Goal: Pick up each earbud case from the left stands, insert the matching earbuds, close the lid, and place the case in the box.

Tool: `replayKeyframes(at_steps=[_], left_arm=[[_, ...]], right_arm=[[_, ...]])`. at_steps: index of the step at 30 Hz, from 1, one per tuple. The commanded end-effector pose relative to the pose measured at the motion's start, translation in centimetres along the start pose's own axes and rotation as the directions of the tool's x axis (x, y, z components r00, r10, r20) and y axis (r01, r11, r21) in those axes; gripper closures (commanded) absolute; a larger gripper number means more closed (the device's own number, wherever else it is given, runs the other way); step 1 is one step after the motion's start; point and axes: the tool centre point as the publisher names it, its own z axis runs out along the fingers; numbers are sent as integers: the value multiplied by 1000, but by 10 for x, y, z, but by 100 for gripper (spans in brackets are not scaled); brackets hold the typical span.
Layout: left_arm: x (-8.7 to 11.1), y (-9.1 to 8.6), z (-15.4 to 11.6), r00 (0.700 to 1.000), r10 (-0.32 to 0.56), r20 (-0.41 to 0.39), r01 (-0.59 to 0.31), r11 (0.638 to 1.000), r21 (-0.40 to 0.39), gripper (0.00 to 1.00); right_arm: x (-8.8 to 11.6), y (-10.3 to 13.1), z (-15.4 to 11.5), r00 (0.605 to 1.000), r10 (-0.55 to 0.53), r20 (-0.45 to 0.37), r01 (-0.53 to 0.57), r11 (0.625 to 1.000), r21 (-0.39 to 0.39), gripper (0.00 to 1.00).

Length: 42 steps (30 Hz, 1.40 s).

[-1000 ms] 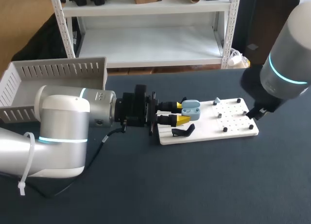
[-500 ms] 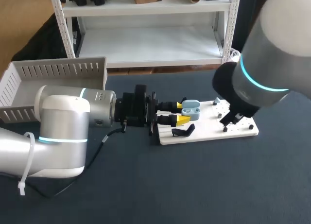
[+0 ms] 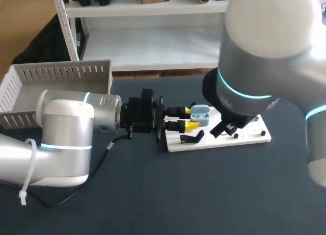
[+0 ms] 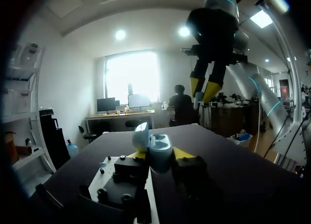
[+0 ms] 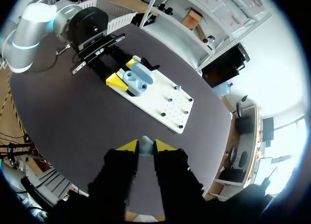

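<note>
My left end effector (image 3: 190, 119) is clamped on the open blue earbud case (image 3: 199, 114), just over the near end of the white peg board (image 3: 249, 137) on the counter (image 3: 153, 194). My right end effector (image 5: 146, 147) is pinched narrow on a small pale earbud (image 5: 146, 144), high above the board. The earbud looks light, smooth and apt to twist. The case is a rigid, slick shell, best held by its lower flanks with the lid free.
</note>
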Motion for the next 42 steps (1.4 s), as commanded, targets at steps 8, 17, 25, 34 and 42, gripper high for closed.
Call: replayKeyframes(at_steps=[8,17,25,34,42], left_arm=[[1,0,0,1000,2,4,-2,1000,1,100],[1,0,0,1000,2,4,-2,1000,1,100],[1,0,0,1000,2,4,-2,1000,1,100],[1,0,0,1000,2,4,-2,1000,1,100],[1,0,0,1000,2,4,-2,1000,1,100]], right_arm=[[-8,2,-2,998,64,9,-64,998,2,100],[-50,14,-1,921,388,-36,-389,921,-21,100],[-64,6,11,858,508,-71,-506,861,46,100],[-62,4,12,854,515,-79,-513,857,48,100],[-65,3,11,833,550,-66,-547,835,48,100]])
